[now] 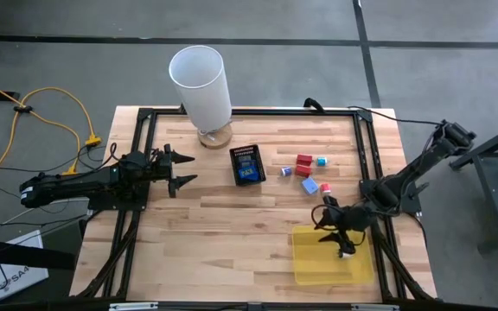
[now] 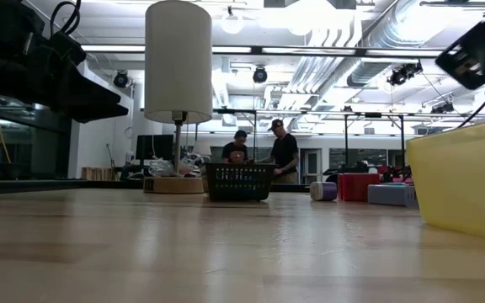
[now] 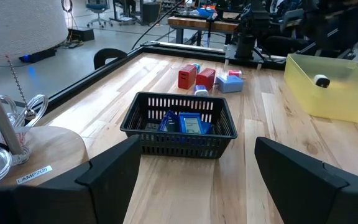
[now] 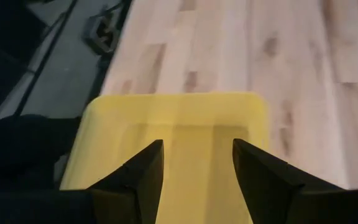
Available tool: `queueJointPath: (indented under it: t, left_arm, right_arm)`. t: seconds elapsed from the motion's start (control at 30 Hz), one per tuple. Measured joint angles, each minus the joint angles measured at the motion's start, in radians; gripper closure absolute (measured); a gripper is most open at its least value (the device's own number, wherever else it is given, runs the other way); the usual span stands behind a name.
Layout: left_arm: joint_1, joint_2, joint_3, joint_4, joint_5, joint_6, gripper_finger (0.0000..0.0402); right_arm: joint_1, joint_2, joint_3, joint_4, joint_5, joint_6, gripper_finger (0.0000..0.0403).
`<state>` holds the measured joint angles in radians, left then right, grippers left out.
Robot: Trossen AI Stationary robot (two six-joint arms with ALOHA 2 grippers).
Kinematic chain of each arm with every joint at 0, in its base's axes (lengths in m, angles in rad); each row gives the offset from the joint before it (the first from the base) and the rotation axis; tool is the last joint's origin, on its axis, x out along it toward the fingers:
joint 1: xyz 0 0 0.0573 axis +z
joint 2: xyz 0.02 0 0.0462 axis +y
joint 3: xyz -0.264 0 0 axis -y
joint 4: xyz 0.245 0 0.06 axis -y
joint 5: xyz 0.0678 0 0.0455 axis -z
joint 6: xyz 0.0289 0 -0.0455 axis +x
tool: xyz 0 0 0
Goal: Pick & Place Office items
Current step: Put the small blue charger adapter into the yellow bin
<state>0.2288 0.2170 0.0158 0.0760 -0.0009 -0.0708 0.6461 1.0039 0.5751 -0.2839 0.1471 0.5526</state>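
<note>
One white piece (image 1: pixel 348 253) in yellow tray

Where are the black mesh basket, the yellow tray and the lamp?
Black mesh basket (image 3: pixel 179 134): left wrist view, front wall.
Yellow tray (image 1: pixel 318 268): high view, bare floor.
Lamp (image 1: pixel 201 82): high view, white shade.

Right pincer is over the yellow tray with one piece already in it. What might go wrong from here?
1. The right pincer hangs part open well above and to the side of the white piece in the yellow tray; coming down carelessly might nudge it.
2. The red blocks and blue block sit tightly clustered, so the next grasp may knock a neighbour.
3. The left pincer waits open near the black mesh basket.
</note>
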Motion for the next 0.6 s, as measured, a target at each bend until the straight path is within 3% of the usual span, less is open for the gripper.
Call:
queueJointPath:
  t: [0.6]
  left_arm:
    - [0.0,0.0,0.0,0.0,0.0,0.0,0.0094]
  right_arm:
    - [-0.389,0.0,0.0,-0.057,0.012,-0.167,0.0225]
